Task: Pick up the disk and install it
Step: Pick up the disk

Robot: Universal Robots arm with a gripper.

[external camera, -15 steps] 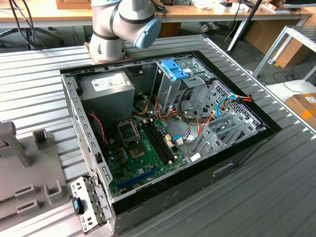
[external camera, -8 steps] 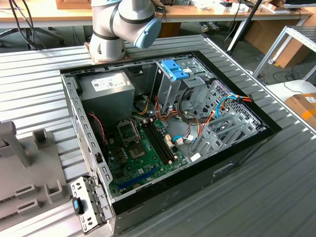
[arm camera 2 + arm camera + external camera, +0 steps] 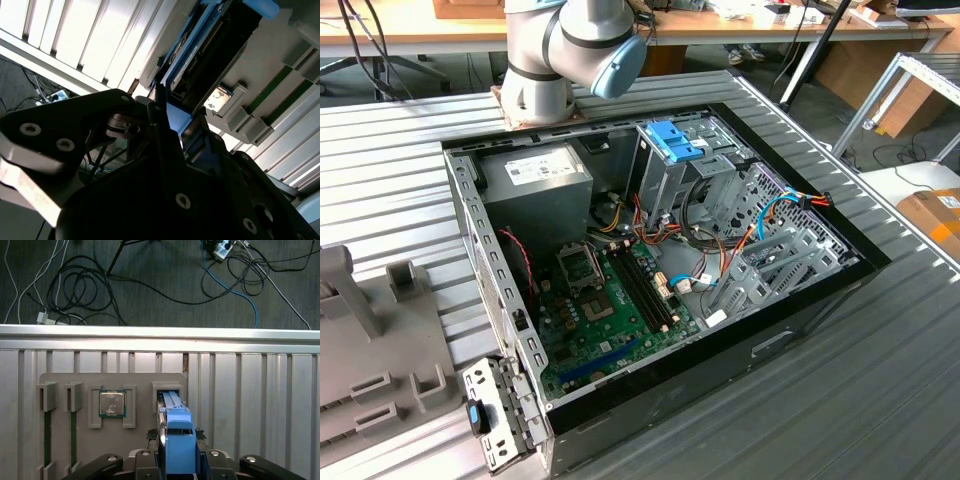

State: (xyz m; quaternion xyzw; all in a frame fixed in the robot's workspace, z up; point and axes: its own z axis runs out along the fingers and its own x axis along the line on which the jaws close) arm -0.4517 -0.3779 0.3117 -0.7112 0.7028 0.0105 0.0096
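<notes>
basically, the gripper (image 3: 179,434) looks clenched on the disk (image 3: 176,440). in the first wrist view the fingers sit tight on both flat sides of the blue carrier, no gap showing. the second wrist view agrees: the gripper (image 3: 179,112) flanks the disk (image 3: 210,50), w/ black body and blue rail running away from the cam.

so the disk is on edge, far end at or in its slot of the grey fixture (image 3: 135,380), not in the pc. can't tell if it's lifted clear of the slot yet. standing it on edge makes sense imo: both broad faces are exposed for a pinch from above, and the slot walls keep it square to the jaws.

same fixture has a cpu chip (image 3: 112,403) flat in a shallow pocket just beside the disk slot, plus two green strips, prob ram sticks, in narrow slots further along. each part gets its own nest, so poses are repeatable.

surface: ribbed aluminium table (image 3: 250,390), pale, w/ long grooves. the fixture sits near its edge. beyond the edge is dark floor w/ loose cables (image 3: 90,285).

the exterior view shows the arm (image 3: 570,40) bolted at the table's far side, and the open pc case (image 3: 800,300) lying on its side w/ the board exposed. a grey drive cage w/ blue latch (image 3: 672,140) stands inside, near the arm base. the fixture (image 3: 380,370) is at the exterior view's left, well apart from the cage. room behind has wooden benches and, at the exterior view's right, a metal frame and a cardboard box (image 3: 935,215).
</notes>
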